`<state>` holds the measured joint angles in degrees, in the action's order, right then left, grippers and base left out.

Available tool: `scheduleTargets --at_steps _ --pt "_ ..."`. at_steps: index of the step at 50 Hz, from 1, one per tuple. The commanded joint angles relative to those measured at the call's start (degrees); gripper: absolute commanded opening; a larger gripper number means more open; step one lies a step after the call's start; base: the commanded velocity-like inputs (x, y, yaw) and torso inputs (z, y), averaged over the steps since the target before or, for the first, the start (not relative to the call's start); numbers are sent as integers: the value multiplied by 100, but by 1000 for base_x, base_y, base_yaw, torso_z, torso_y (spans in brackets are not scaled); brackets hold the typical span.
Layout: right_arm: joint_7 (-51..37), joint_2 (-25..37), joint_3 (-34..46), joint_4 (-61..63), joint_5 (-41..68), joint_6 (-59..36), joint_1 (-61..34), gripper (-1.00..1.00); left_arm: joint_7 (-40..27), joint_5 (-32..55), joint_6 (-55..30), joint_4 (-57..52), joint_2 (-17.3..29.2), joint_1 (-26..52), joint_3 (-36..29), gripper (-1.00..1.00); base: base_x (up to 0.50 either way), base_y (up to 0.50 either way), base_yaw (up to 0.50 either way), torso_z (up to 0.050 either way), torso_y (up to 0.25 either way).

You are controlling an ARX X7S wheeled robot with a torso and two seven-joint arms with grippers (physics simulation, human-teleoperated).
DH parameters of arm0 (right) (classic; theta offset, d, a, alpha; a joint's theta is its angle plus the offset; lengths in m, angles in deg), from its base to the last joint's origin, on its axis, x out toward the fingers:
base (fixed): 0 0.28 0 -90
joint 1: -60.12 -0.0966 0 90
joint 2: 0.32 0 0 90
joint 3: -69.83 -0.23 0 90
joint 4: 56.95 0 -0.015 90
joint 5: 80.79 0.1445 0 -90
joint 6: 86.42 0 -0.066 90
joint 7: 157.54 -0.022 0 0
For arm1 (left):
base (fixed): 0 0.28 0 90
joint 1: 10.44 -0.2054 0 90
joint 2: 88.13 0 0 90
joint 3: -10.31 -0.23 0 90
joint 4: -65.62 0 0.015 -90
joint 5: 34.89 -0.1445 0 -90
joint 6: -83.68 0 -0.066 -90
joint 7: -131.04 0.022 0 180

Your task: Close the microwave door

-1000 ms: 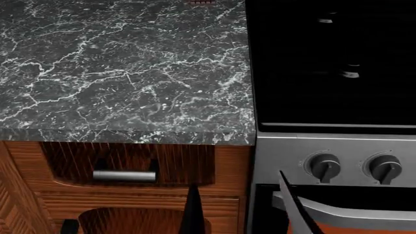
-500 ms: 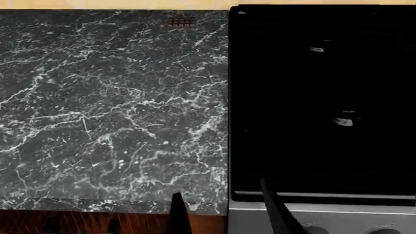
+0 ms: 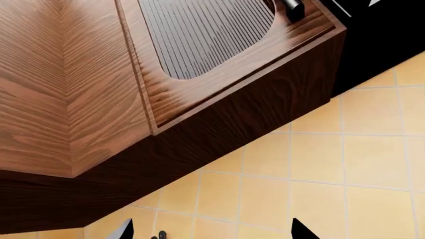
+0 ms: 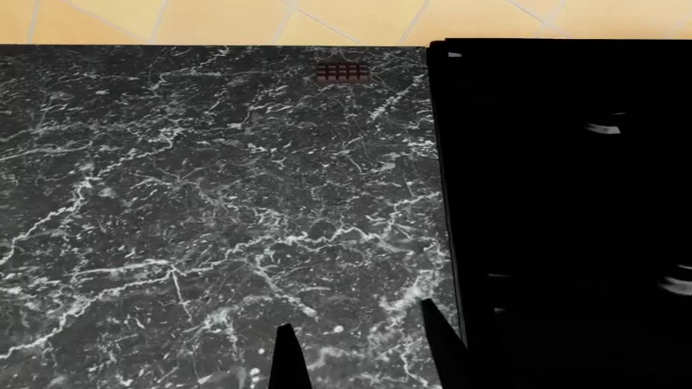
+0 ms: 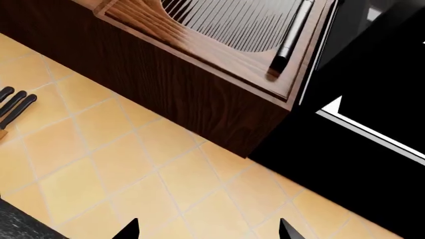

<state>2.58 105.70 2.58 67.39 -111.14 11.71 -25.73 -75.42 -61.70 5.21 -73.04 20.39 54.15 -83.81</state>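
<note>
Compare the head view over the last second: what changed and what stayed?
The head view tilted up: the drawer front and stove knobs dropped out of sight, and the marble counter now shows back to the tiled wall. The small brown grid object and black stovetop slid down-frame. Nothing was grasped or released.

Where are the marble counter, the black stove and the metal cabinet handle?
Counter (image 4: 194,203), head view, bare middle of the marble top.
Stove (image 4: 562,211), head view, dark top surface.
Handle (image 5: 294,32), right wrist view, middle of the metal bar.
</note>
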Motion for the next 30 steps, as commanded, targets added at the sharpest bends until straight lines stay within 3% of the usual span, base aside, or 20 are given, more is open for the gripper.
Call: scheduleTargets --at_steps 1,6,12,22,30 --pt "-100 46 4 102 54 102 16 100 17 -82 -35 -22 -8 11 -50 100 0 0 0 0 0" --pt "-110 77 -28 343 85 120 61 100 1 -90 -26 -3 2 17 -56 100 0 0 0 0 0" --pt "450 -144 -25 1081 -30 -573 -182 100 -33 -108 -5 27 10 10 -61 100 0 0 0 0 3" --pt "2983 -1387 336 2448 -1148 -2854 -2653 100 92 -111 -189 -70 -35 143 -122 100 0 0 0 0 0" --pt "3387 -1536 795 2428 -1482 -3692 -3602 100 25 -141 -111 -13 -16 91 -147 100 0 0 0 0 0"
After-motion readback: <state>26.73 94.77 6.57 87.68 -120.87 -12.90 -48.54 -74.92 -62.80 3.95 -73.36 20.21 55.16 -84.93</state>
